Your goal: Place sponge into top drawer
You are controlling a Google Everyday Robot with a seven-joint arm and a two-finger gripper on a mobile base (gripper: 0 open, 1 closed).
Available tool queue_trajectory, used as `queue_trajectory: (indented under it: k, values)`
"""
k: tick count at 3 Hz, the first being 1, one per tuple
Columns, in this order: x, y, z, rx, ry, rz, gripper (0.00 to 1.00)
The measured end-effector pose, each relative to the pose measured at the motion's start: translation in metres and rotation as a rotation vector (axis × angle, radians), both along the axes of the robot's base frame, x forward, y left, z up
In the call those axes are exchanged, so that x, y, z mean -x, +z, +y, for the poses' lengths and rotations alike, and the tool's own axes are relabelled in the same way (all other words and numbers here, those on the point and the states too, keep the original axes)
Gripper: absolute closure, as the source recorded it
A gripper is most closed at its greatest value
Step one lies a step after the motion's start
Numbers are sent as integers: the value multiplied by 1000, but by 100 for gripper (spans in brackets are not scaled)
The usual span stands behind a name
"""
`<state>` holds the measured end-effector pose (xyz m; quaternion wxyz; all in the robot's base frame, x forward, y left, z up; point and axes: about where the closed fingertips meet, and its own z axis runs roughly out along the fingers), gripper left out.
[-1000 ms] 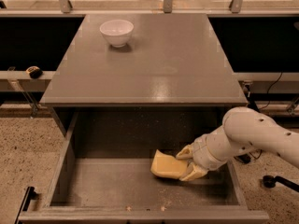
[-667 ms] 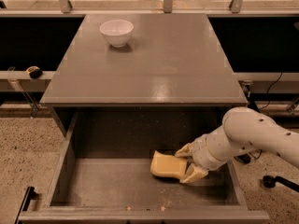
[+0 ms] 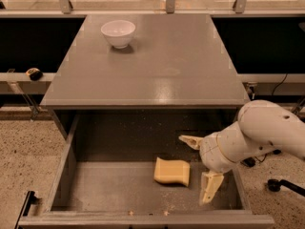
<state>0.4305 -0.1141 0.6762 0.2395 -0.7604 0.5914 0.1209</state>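
Note:
The pale yellow sponge (image 3: pixel 172 171) lies flat on the speckled floor of the open top drawer (image 3: pixel 109 185), right of its middle. My gripper (image 3: pixel 200 168) hangs inside the drawer just to the right of the sponge. It is open and empty. One finger (image 3: pixel 190 140) points left above the sponge and the other finger (image 3: pixel 208 188) points down near the drawer's front right. Neither touches the sponge. The white arm comes in from the right.
A white bowl (image 3: pixel 118 33) stands at the back left of the grey tabletop (image 3: pixel 157 66). A dark bar (image 3: pixel 25 209) shows at the front left, beside the drawer. A railing and glass run behind the table. Cables lie on the floor at the right.
The gripper has opened and let go of the sponge, which now lies flat on the drawer floor. The gripper has drawn back a little to the right.

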Motion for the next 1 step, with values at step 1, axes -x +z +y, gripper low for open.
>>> queue_trajectory:
  k: [1]
  values:
    - [4,3,-1,-1,27,-12,0]
